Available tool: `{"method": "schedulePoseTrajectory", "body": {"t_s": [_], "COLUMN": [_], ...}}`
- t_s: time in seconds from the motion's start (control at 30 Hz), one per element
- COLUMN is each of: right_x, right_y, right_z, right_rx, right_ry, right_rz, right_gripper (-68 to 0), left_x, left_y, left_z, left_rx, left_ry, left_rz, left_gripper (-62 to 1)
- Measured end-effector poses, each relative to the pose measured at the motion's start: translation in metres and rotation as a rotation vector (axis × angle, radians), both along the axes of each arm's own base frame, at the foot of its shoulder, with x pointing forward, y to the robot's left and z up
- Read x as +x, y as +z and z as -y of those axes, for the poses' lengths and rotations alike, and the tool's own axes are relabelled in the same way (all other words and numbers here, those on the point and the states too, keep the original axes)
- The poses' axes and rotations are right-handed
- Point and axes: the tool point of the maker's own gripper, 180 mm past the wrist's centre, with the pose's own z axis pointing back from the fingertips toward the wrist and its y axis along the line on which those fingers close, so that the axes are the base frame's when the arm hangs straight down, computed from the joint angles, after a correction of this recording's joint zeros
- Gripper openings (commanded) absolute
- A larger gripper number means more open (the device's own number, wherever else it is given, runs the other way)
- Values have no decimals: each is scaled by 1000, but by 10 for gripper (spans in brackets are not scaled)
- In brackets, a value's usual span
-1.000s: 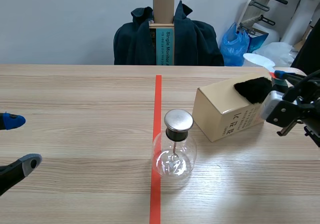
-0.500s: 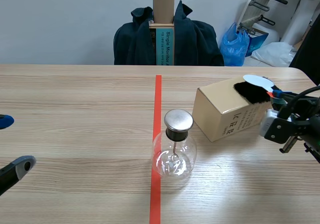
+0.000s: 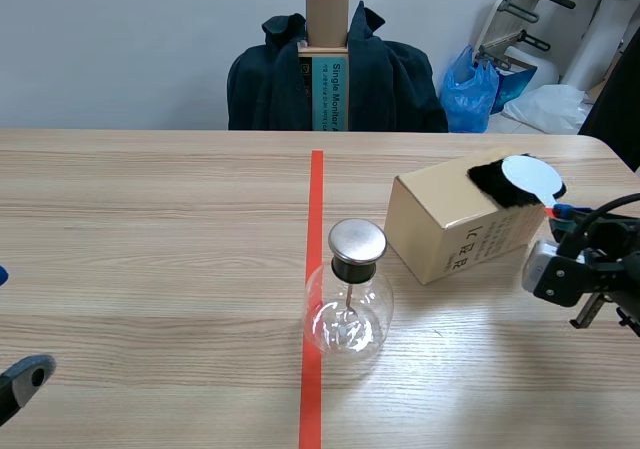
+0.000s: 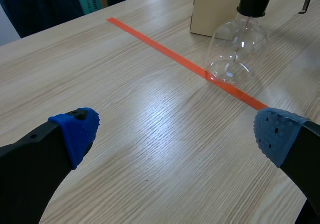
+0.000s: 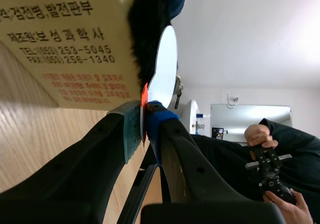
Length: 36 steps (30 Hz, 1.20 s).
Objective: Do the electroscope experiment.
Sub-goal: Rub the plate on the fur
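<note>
Right end effector [image 5: 144, 119]: closed tight on the red handle of the white disc [image 3: 532, 177], well right of the electroscope [image 3: 347, 309]. Disc face at the black fur [image 3: 490, 181] atop the cardboard box [image 3: 450, 234], just right of the electroscope (contact likely, not certain). Left end effector [image 4: 175, 131]: spread wide, empty, well left of the electroscope, well above the desk [image 3: 150, 219]. Electroscope upright on the red tape [image 3: 316, 189].

Hazards, as judged: slip or pivot of the disc in so narrow a grip. Drag of the loose fur off the box during rubbing. Tipping of the unsteadied electroscope from too low an approach to its metal cap [image 3: 357, 239]. Loss of charge from brushing box or desk.
</note>
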Motion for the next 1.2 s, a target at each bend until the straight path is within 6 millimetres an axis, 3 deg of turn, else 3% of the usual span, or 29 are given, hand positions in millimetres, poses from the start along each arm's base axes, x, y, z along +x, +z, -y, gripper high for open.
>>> {"method": "schedulePoseTrajectory", "body": {"t_s": [0.2, 0.4, 0.57, 0.73, 0.87, 0.97, 1.03, 1.13, 1.2], "right_x": [-1, -11, 0, -12, -4, -16, -19, -4, -4], "right_y": [0, 0, -3, -3, -6, -1, -2, -8, -7], "right_z": [-1, -28, 6, -27, 2, -22, -28, 2, 3], "right_rx": [-1, 4, -39, -7, -40, -24, -13, -43, -31], "right_ry": [10, 171, -28, 164, -11, 194, 218, -25, -24], "right_rz": [1, 1, -4, -10, -6, -10, -12, -11, -12], "right_gripper": [-668, -668, -668, -668, -668, -668, -669, -668, -668], "left_x": [-13, -22, -28, -29, -29, -29, -29, -28, -28], "left_y": [7, 13, 8, 9, 10, 10, 10, 14, 15], "left_z": [-1, 1, 7, 9, 8, 8, 8, 9, 9], "left_rx": [-6, -10, 10, 3, 3, 3, 3, -14, -18], "left_ry": [-46, -66, -94, -98, -98, -98, -98, -99, -99], "left_rz": [9, 44, 43, 52, 52, 52, 52, 68, 72], "left_gripper": [14, 14, 14, 14, 14, 14, 14, 14, 14]}}
